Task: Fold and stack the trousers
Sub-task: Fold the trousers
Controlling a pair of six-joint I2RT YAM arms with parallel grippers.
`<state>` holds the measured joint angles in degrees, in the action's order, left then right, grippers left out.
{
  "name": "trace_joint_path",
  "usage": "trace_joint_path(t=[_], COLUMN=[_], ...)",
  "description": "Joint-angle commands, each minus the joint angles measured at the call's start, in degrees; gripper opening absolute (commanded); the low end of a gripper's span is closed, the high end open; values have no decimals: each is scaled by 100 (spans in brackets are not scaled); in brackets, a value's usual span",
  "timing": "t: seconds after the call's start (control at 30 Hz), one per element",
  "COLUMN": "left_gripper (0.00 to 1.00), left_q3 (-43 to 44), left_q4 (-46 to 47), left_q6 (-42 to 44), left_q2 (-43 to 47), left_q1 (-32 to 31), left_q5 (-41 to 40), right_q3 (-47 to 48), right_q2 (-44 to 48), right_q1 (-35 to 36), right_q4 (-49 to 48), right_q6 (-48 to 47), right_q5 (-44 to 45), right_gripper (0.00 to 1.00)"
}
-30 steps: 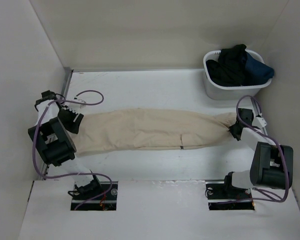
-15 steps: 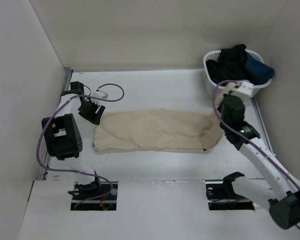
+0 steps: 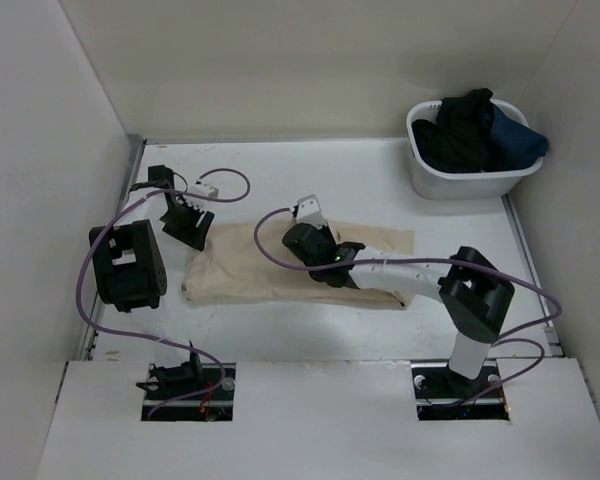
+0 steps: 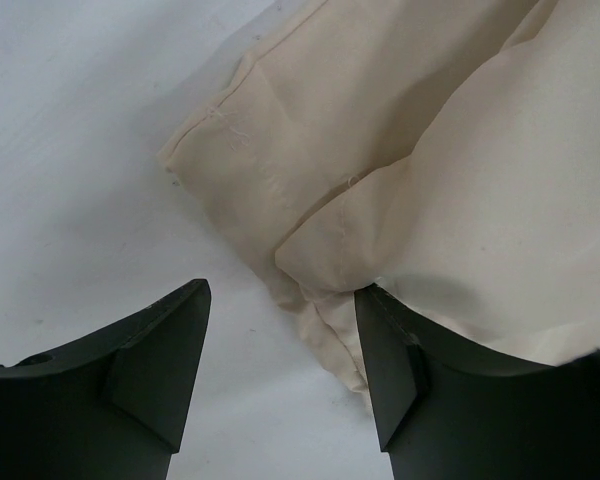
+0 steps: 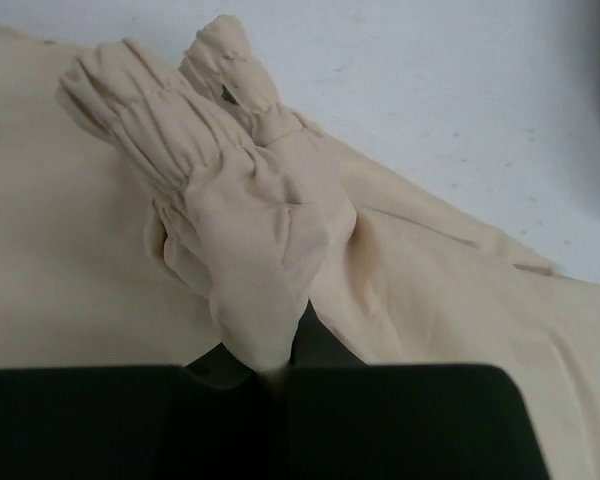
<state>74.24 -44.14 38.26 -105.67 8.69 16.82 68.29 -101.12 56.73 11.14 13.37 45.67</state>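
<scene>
Both trouser cuffs (image 5: pixel 195 130) in right claw (image 5: pixel 276 372)

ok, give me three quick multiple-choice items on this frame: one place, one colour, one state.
1. Where does the basket stand?
A) far right of the table
B) near left
C) between the arm bases

2. What colour are the trousers?
A) black
B) dark blue
C) beige

3. The right gripper is:
A) open above bare table
B) shut on the trousers' cuffs
C) out of view

Answers:
1 A, it sits in the far right corner, holding dark garments.
2 C, the cloth is beige in every view.
3 B, the bunched cuffs are pinched between its fingers.
</scene>
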Motion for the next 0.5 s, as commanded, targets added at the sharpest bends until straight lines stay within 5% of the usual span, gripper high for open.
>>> trace_joint_path(t=[0.0,0.17,0.27,0.37,0.47], left_gripper=[58,58,58,58,58], left_q3=[-23,-146,-164,-59,239], left_q4=[186,265,310,344,354], left_q6=[-73,-47,-47,-99,-205], left_q2=[-50,-42,-42,46,379], left_q1=[129,155,173,217,261], left_q5=[76,85,76,76,76], right_q3=[439,335,202,18,-123], right_q2=[-153,-119,-127,258,1065], right_q1=[167,386,475,510,510], right_q4=[116,-23,-199,-444,-893], right_q6=[254,307,-70,-439,-520], right_q5=[-31,-478,-1626,-3042,-4264], right_gripper=[2,8,47,71,83])
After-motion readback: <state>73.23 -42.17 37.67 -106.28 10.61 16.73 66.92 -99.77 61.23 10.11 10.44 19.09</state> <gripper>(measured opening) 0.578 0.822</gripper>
